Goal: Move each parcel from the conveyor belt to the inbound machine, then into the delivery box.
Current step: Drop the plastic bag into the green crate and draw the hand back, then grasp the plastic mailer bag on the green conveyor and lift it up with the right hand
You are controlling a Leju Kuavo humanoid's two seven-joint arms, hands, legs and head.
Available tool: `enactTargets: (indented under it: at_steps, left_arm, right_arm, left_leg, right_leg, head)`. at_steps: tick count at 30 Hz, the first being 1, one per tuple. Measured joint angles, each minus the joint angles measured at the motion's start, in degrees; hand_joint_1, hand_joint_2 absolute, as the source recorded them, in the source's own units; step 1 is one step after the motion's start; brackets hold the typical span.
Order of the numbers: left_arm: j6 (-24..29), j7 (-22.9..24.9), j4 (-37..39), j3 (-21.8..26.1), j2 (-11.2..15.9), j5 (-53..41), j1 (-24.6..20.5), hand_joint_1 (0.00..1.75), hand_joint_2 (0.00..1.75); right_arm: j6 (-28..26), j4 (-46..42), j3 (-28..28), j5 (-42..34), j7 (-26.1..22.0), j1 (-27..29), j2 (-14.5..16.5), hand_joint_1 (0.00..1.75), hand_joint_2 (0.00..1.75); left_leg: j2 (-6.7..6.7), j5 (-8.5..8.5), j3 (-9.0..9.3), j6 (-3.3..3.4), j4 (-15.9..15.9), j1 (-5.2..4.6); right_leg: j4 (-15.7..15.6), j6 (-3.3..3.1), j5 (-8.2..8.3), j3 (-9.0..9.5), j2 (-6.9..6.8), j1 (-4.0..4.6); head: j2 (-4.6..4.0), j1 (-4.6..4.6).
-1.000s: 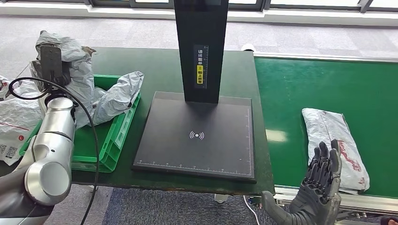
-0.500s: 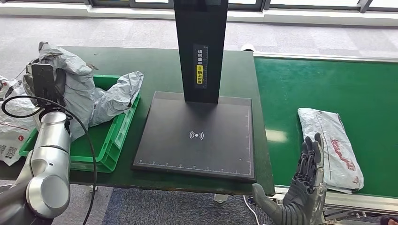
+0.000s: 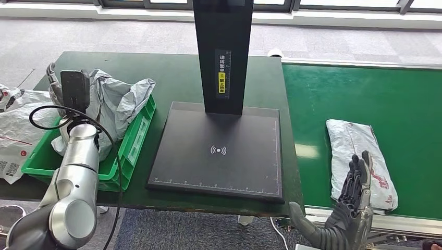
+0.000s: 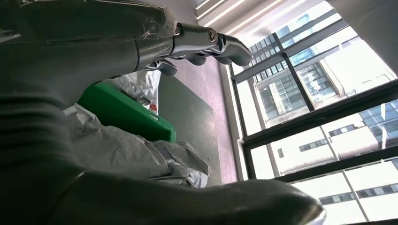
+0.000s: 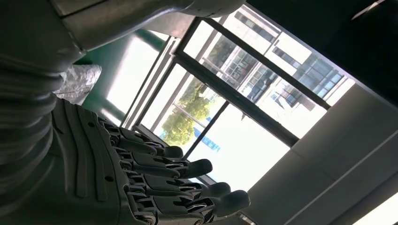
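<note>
- Dark green table [image 3: 172, 73] across the centre and left of the head view; grey floor behind it, window frames along the top edge.
- Inbound machine [image 3: 219, 151]: black flat plate at centre w/ a black post rising to the top edge, yellow label on the post.
- Conveyor belt [image 3: 365, 99]: bright green, fills the right side, butts against the table's right edge.
- Grey parcel [image 3: 359, 159] lies flat on the belt at lower right, red print on it.
- Right hand [image 3: 350, 208] at the lower right corner, fingers straight and apart, palm turned toward the machine, nothing in it. It overlaps the parcel's near edge in the picture; whether it touches I cannot tell.
- Right wrist view adds: the spread fingers [image 5: 187, 166] against bright windows and a ceiling, plus a bit of the parcel [image 5: 77, 77] on the belt [image 5: 117, 56].
- Delivery box [image 3: 130, 146]: green crate at centre left, on the table beside the machine.
- Crumpled grey bag [image 3: 112, 107] sits in the crate, partly over its rim.
- Left arm [image 3: 73, 182] rises from lower left to the bag; a camera block hides the hand there.
- Left wrist view adds: left hand [image 4: 141, 37] close up, the grey bag [image 4: 131, 154] between thumb and fingers, being let go; green crate wall [image 4: 126, 112], tabletop, tall windows.
- More white/grey parcels [image 3: 15, 130] at the left edge.
</note>
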Motion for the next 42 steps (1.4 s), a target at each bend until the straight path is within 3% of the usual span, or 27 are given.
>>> enactTargets:
  at_steps: [7, 11, 15, 20, 25, 28, 34, 42]
  left_arm:
    - [1.28, -0.56, -2.10, -0.65, -1.95, -0.21, 0.19, 0.00, 0.00]
    - [2.87, -2.31, -7.23, -1.17, -3.70, 2.17, 2.49, 0.00, 0.00]
    - [2.90, -2.84, -11.33, -1.63, -4.93, 3.33, 4.66, 0.00, 0.00]
    - [1.53, -8.35, -17.21, -2.73, -6.79, 12.32, 8.36, 0.00, 0.00]
    - [-3.82, -12.74, -23.44, -9.06, -10.01, 27.10, 16.37, 0.00, 0.00]
    - [-4.20, -13.94, -26.06, -14.41, -11.11, 31.29, 21.59, 0.00, 0.00]
    - [-6.29, -16.21, -31.19, -21.48, -11.60, 37.88, 30.64, 0.00, 0.00]
    - [-9.15, -16.38, -32.79, -23.16, -11.75, 38.97, 33.32, 0.00, 0.00]
  right_arm:
    - [-0.38, -0.64, -0.99, 3.46, 1.66, 0.78, -0.08, 0.00, 1.75]
    - [-0.99, 0.58, -2.36, 8.30, 5.58, -0.37, -0.91, 0.00, 1.75]
    - [-1.09, 1.88, -3.21, 9.36, 6.59, -1.29, -1.73, 0.00, 1.75]
    - [-0.25, 4.73, -5.80, 14.77, 12.41, -2.94, -3.12, 0.00, 1.75]
    - [-0.80, 16.63, -14.80, 17.28, 14.25, -8.87, -8.76, 0.00, 1.75]
    - [-2.32, 28.87, -19.17, 20.45, 14.67, -15.85, -13.50, 0.00, 1.75]
    - [-5.70, 55.79, -20.59, 28.22, 20.31, -30.78, -22.30, 0.00, 1.75]
    - [-5.73, 71.89, -21.34, 27.48, 21.34, -37.90, -28.23, 0.00, 1.75]
  left_leg:
    - [0.05, 0.00, -0.01, 0.00, -0.01, 0.01]
    - [0.06, -0.01, 0.00, 0.01, -0.01, 0.00]
    - [0.01, -0.01, -0.03, 0.01, 0.00, -0.01]
    - [0.11, -0.06, 0.02, 0.05, -0.01, -0.02]
    - [-0.05, -0.13, 0.00, 0.23, 0.00, -0.05]
    - [0.00, -0.17, -0.01, 0.36, 0.03, -0.10]
    - [-0.02, -0.09, -0.01, 0.53, 0.12, -0.22]
    - [-0.22, -0.08, -0.11, 0.54, 0.10, -0.24]
  right_leg:
    - [0.00, 0.00, 0.00, 0.00, 0.03, 0.01]
    - [0.00, 0.00, 0.00, 0.02, 0.03, -0.01]
    - [0.00, 0.01, 0.00, 0.02, 0.01, -0.02]
    - [-0.01, 0.01, -0.01, 0.02, 0.06, -0.03]
    - [-0.08, 0.23, -0.03, 0.18, -0.07, -0.16]
    - [-0.12, 0.41, 0.06, 0.22, -0.01, -0.25]
    - [-0.17, 0.54, 0.15, 0.20, -0.01, -0.35]
    - [-0.17, 0.54, 0.11, 0.18, -0.24, -0.25]
  head:
    - [0.00, 0.00]
    - [0.00, 0.00]
    - [0.00, -0.01]
    - [0.00, -0.01]
    - [0.00, 0.00]
    - [0.00, 0.00]
    - [0.00, 0.00]
    - [0.00, 0.00]
